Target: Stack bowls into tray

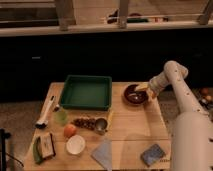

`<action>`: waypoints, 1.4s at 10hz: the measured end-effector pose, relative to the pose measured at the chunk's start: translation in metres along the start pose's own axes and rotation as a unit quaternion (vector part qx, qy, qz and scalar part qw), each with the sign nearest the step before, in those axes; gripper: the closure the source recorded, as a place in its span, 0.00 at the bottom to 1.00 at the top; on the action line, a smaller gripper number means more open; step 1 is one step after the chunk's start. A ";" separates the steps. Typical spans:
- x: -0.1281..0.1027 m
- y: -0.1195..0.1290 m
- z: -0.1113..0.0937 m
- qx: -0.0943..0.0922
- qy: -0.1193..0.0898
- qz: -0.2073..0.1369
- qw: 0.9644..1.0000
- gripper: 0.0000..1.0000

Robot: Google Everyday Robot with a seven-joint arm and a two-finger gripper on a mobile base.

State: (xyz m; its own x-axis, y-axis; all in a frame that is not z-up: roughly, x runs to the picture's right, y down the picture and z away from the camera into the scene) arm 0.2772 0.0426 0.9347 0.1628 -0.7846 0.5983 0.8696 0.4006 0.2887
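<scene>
The dark maroon bowl [134,94] stands on the wooden table [130,132], just right of the green tray [86,92], which has nothing in it. My gripper [144,89] is at the bowl's right rim, reaching in from the right on the white arm [172,80]. It is touching or just above the rim. A round orange thing [70,131] sits at the front left, far from the gripper. I cannot tell whether it is the orange bowl.
A white bowl [76,145], a green cup [61,116], a small metal cup [101,125], a white brush [45,112], a grey-blue cloth [104,154], a blue sponge [152,154] and a green item [42,147] lie on the front half. A dark wall runs behind the table.
</scene>
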 end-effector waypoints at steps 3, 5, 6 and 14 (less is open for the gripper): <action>0.003 -0.005 0.003 0.018 -0.004 -0.004 1.000 0.20; 0.001 -0.014 0.008 0.032 -0.011 -0.008 0.999 0.20; -0.003 -0.022 0.012 0.036 -0.016 -0.013 0.999 0.20; -0.032 -0.026 0.031 0.041 -0.002 0.028 0.999 0.68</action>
State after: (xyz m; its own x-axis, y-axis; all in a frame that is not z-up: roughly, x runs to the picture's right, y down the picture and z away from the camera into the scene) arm 0.2347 0.0719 0.9314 0.2080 -0.7581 0.6181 0.8181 0.4812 0.3148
